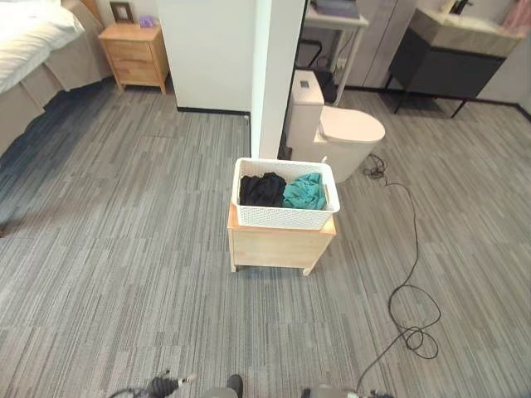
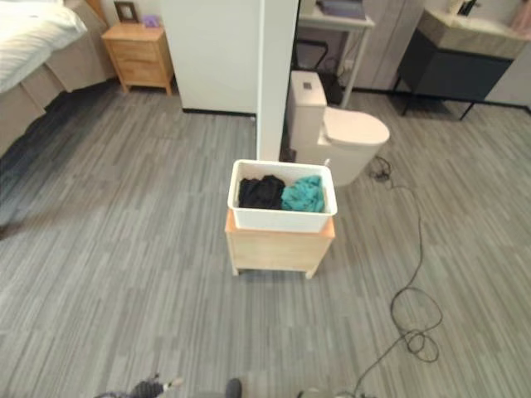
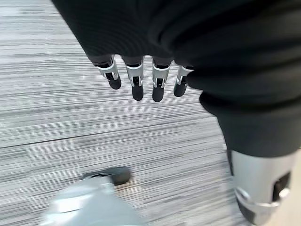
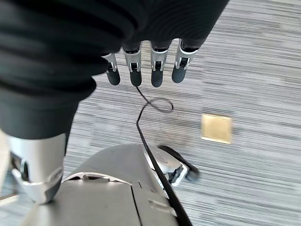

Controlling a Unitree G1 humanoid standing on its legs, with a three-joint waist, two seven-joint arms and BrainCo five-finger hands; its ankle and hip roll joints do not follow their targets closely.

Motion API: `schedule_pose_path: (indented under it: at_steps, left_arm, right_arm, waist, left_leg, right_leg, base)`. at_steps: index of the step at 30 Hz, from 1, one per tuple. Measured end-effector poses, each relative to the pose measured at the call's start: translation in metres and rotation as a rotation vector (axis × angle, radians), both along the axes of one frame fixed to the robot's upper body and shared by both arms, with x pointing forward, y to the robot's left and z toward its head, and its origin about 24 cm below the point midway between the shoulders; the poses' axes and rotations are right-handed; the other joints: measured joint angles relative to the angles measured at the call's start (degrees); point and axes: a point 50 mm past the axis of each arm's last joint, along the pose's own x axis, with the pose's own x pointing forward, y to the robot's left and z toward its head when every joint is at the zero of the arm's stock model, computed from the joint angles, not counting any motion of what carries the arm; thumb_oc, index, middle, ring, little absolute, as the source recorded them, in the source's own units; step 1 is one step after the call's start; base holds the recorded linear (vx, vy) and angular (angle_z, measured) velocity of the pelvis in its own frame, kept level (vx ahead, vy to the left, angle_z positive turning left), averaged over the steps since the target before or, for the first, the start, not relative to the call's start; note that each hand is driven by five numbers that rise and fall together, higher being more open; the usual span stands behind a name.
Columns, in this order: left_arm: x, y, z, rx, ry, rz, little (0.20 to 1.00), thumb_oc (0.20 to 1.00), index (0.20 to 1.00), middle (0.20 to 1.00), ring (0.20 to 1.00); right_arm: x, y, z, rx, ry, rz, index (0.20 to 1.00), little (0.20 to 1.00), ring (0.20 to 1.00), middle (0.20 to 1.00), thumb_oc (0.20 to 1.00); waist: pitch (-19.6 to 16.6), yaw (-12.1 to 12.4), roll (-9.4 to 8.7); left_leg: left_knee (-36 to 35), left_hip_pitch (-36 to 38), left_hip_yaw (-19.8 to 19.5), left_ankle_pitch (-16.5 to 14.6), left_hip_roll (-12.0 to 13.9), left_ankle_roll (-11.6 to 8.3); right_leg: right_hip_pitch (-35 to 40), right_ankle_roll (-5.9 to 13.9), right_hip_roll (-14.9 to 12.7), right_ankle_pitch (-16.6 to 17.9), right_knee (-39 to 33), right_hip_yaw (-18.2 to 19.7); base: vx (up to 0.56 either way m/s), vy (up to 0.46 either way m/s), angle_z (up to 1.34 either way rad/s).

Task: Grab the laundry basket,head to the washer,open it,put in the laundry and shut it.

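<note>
Where the head views take in the whole room, the wrist views show each hand from close by: the left hand (image 3: 141,80) hangs over bare floor with its fingers (image 3: 137,87) straight and nothing in them, and the right hand (image 4: 150,66) hangs likewise, fingers (image 4: 157,74) relaxed and empty, above a small brass floor plate (image 4: 216,127) that the left wrist view does not show. Grey striped plank floor (image 1: 124,249) runs across the room. From left to right in the head views stand a bed (image 1: 33,50) with pale covers, a wooden nightstand (image 1: 134,55) against the far wall, and a white partition wall (image 1: 232,58). Just in front of the partition, the white laundry basket (image 1: 284,217) sits on a low wooden stool (image 1: 278,247), well apart from both hands; it holds black laundry (image 1: 262,190) on its left side and teal laundry (image 1: 305,191) on its right. Behind and to the right of the basket stands a white toilet (image 1: 340,128), and farther right a dark vanity cabinet (image 1: 452,66) with a pale top.
</note>
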Motion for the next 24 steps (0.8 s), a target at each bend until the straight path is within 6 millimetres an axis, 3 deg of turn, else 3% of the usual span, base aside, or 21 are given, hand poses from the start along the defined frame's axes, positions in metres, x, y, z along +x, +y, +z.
schedule_pose_path:
  at_steps: [2, 3, 4, 6, 7, 8, 9, 11, 13, 15, 18, 19, 20, 21, 23, 24]
  left_arm:
    - [0.003, 0.001, 0.001, 0.005, -0.007, 0.004, 1.0, 1.0, 1.0, 1.0, 1.0]
    - [0.003, 0.001, 0.001, 0.006, -0.008, 0.011, 1.0, 1.0, 1.0, 1.0, 1.0]
    - [0.007, -0.002, 0.001, -0.001, -0.018, 0.006, 1.0, 1.0, 1.0, 1.0, 1.0]
    - [0.006, -0.006, 0.0, -0.013, -0.018, 0.004, 1.0, 1.0, 1.0, 1.0, 1.0]
    - [0.007, -0.01, 0.0, -0.02, -0.023, -0.01, 1.0, 1.0, 1.0, 1.0, 1.0]
    - [0.005, -0.012, -0.001, -0.022, -0.015, -0.017, 1.0, 1.0, 1.0, 1.0, 1.0]
    - [0.003, -0.019, -0.004, -0.04, -0.011, -0.015, 1.0, 1.0, 1.0, 1.0, 1.0]
    - [0.003, -0.029, -0.006, -0.066, -0.011, -0.022, 1.0, 1.0, 1.0, 1.0, 1.0]
    - [0.004, -0.031, -0.006, -0.07, -0.011, -0.024, 1.0, 1.0, 1.0, 1.0, 1.0]
    - [-0.005, -0.022, -0.007, -0.048, 0.008, -0.014, 1.0, 1.0, 1.0, 1.0, 1.0]
    - [-0.005, -0.022, -0.007, -0.053, 0.004, 0.005, 1.0, 1.0, 1.0, 1.0, 1.0]
    - [-0.005, -0.02, -0.006, -0.056, -0.005, 0.027, 1.0, 1.0, 1.0, 1.0, 1.0]
    - [-0.007, -0.017, -0.006, -0.058, -0.006, 0.064, 1.0, 1.0, 1.0, 1.0, 1.0]
    - [-0.001, -0.013, -0.004, -0.057, -0.031, 0.094, 1.0, 1.0, 1.0, 1.0, 1.0]
    - [0.006, -0.005, 0.001, -0.029, -0.053, 0.093, 1.0, 1.0, 1.0, 1.0, 1.0]
    - [0.015, -0.001, 0.005, -0.019, -0.092, 0.087, 1.0, 1.0, 1.0, 1.0, 1.0]
  right_arm:
    - [0.005, 0.003, 0.0, 0.007, -0.013, 0.007, 1.0, 1.0, 1.0, 1.0, 1.0]
    - [0.007, 0.009, -0.001, 0.025, -0.024, 0.003, 1.0, 1.0, 1.0, 1.0, 1.0]
    - [0.007, 0.012, -0.001, 0.033, -0.021, 0.003, 1.0, 1.0, 1.0, 1.0, 1.0]
    - [0.002, 0.019, -0.004, 0.051, -0.01, -0.004, 1.0, 1.0, 1.0, 1.0, 1.0]
    - [-0.004, 0.02, -0.005, 0.058, 0.005, -0.018, 1.0, 1.0, 1.0, 1.0, 1.0]
    - [-0.008, 0.022, -0.007, 0.062, 0.015, -0.023, 1.0, 1.0, 1.0, 1.0, 1.0]
    - [-0.007, 0.017, -0.005, 0.054, 0.007, -0.04, 1.0, 1.0, 1.0, 1.0, 1.0]
    - [-0.006, 0.012, -0.004, 0.043, 0.004, -0.046, 1.0, 1.0, 1.0, 1.0, 1.0]
    - [-0.004, 0.013, -0.004, 0.048, 0.005, -0.045, 1.0, 1.0, 1.0, 1.0, 1.0]
    - [0.003, 0.017, -0.003, 0.068, -0.013, -0.01, 1.0, 1.0, 1.0, 1.0, 1.0]
    - [0.003, 0.022, -0.004, 0.074, -0.012, 0.018, 1.0, 1.0, 1.0, 1.0, 1.0]
    - [0.002, 0.026, -0.005, 0.084, -0.008, 0.027, 1.0, 1.0, 1.0, 1.0, 1.0]
    - [0.003, 0.03, -0.005, 0.087, -0.006, 0.065, 1.0, 1.0, 1.0, 1.0, 1.0]
    - [0.005, 0.036, -0.006, 0.092, -0.003, 0.098, 1.0, 1.0, 1.0, 1.0, 1.0]
    - [0.011, 0.039, -0.005, 0.096, -0.011, 0.11, 1.0, 1.0, 1.0, 1.0, 1.0]
    - [0.017, 0.04, -0.004, 0.096, -0.026, 0.112, 1.0, 1.0, 1.0, 1.0, 1.0]
  waist:
    - [0.7, -0.4, 0.08]
    - [1.5, -1.7, -0.82]
    - [1.8, -2.6, -1.19]
    - [1.9, -3.1, -1.86]
    - [1.5, -3.5, -2.5]
    - [1.4, -3.9, -3.16]
    - [1.5, -4.2, -1.76]
    - [1.1, -4.8, 0.44]
    - [1.1, -4.8, 0.48]
    - [0.1, -4.6, -0.78]
    - [-0.7, -4.5, -1.33]
    - [-1.1, -4.0, -1.89]
    - [-0.9, -3.4, -2.47]
    - [-0.1, -2.3, -4.33]
    - [1.0, -2.0, -6.19]
    - [2.0, -1.1, -7.17]
  left_leg:
    - [-1.0, 1.9, -0.1, -1.0, 0.3, -0.83]
    - [-1.6, 4.0, -1.1, -1.7, -0.3, -1.5]
    - [-1.6, 5.2, -2.9, -3.4, -0.4, -1.88]
    - [-1.6, 6.9, -4.4, -4.7, -0.4, -2.43]
    - [-1.6, 8.6, -6.2, -7.1, -0.4, -3.18]
    - [-1.0, 10.0, -7.0, -8.4, -0.4, -3.9]
    - [-0.8, 11.0, -7.4, -9.9, 1.6, -5.16]
    - [0.4, 11.2, -7.2, -10.1, 4.2, -6.43]
    - [2.5, 12.0, -7.0, -8.2, 6.3, -9.46]
    - [9.5, 12.4, -7.5, -5.9, 8.4, -13.53]
    - [20.7, 7.6, -7.2, -4.2, 9.0, -15.72]
    - [27.1, 4.6, -7.7, -1.7, 9.0, -17.23]
    - [35.0, 0.3, -8.9, 3.0, 8.1, -16.02]
    - [45.4, -5.4, -10.5, 6.5, 6.0, -14.37]
    - [48.3, -12.2, -9.9, 0.4, 5.5, -10.18]
    - [45.1, -15.6, -9.2, -0.4, 6.1, -9.37]
  right_leg:
    - [0.1, 0.91, 2.1, 4.1, -14.5, -0.3]
    - [-1.0, 2.35, 2.4, 9.2, -23.3, 0.0]
    - [-1.6, 3.38, 3.1, 12.3, -26.9, 3.6]
    - [-1.3, 3.2, 3.3, 14.7, -29.8, 6.2]
    - [-1.6, 3.11, 3.0, 14.6, -29.7, 6.9]
    - [-0.6, 2.84, 2.6, 17.2, -29.1, 6.8]
    - [-0.5, 3.19, 3.6, 18.3, -26.9, 5.8]
    - [0.4, 2.61, 5.6, 18.5, -25.2, 4.8]
    - [2.7, -1.43, 7.3, 17.9, -23.9, 4.3]
    - [6.6, -3.87, 9.5, 13.9, -22.0, 3.8]
    - [8.9, -5.33, 11.2, 11.6, -22.6, 2.5]
    - [9.5, -6.36, 12.1, 10.9, -22.8, 2.7]
    - [10.2, -7.78, 12.3, 10.8, -22.9, 3.1]
    - [11.7, -8.26, 11.6, 10.5, -23.6, 4.6]
    - [15.2, -9.88, 10.6, 9.4, -26.3, 5.3]
    - [16.0, -9.82, 10.2, 9.4, -26.8, 5.4]
  base:
    - [0.37, -0.097, 0.08]
    - [0.39, -0.095, 0.45]
    - [0.53, -0.146, 0.69]
    - [0.37, -0.132, 0.69]
    - [0.25, -0.103, 0.67]
    - [0.39, -0.168, 0.59]
    - [0.3, -0.155, 0.58]
    - [0.44, -0.259, 0.52]
    - [0.38, -0.277, 0.36]
    - [0.33, -0.355, 0.03]
    - [0.15, -0.292, 0.06]
    - [0.08, -0.26, -0.17]
    - [0.12, -0.266, -0.4]
    - [0.08, -0.099, -0.27]
    - [0.12, -0.053, 0.02]
    - [0.15, 0.025, -0.07]
